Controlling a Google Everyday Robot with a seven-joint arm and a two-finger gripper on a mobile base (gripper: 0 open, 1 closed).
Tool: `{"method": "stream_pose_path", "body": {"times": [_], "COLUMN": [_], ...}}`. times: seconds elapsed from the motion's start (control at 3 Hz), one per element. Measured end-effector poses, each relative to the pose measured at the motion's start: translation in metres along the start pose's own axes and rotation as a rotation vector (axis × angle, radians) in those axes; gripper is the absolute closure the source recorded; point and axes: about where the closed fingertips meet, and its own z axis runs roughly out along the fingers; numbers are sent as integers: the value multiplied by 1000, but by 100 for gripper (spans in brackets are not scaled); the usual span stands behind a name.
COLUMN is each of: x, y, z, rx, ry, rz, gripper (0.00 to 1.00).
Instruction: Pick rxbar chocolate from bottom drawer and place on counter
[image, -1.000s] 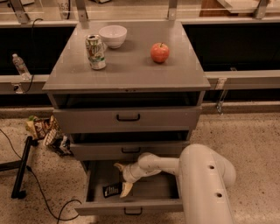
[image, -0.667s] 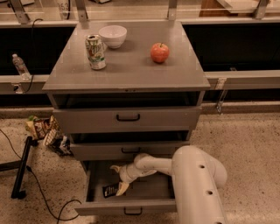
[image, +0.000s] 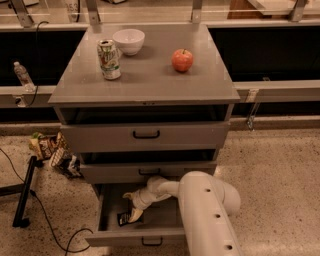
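Note:
The bottom drawer (image: 135, 238) is pulled open. The rxbar chocolate (image: 123, 218), a small black wrapper with white lettering, lies flat on the drawer floor at the left. My gripper (image: 131, 206) reaches down into the drawer from the right. Its pale fingers are spread just above and beside the bar's right end, and the lower fingertip (image: 135, 215) touches or overlaps the bar. The counter (image: 150, 82) is the grey top of the cabinet. My white arm (image: 207, 215) covers the drawer's right half.
On the counter stand a can (image: 109, 60), a white bowl (image: 128, 41) and a red apple (image: 182, 60). The two upper drawers are slightly open. Snack bags (image: 50, 150), a black stand leg (image: 25, 192) and cables lie on the floor at left.
My gripper and arm have moved left inside the bottom drawer, closer over the rxbar. The bar and the counter items have not moved.

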Motion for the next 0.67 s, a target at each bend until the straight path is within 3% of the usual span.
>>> {"method": "stream_pose_path", "body": {"times": [0.33, 0.67], "x": [13, 23], "y": [8, 17], "z": [17, 26], "rx": [-55, -94], "ry": [11, 25], "rz": [34, 62], "gripper": [15, 20]}}
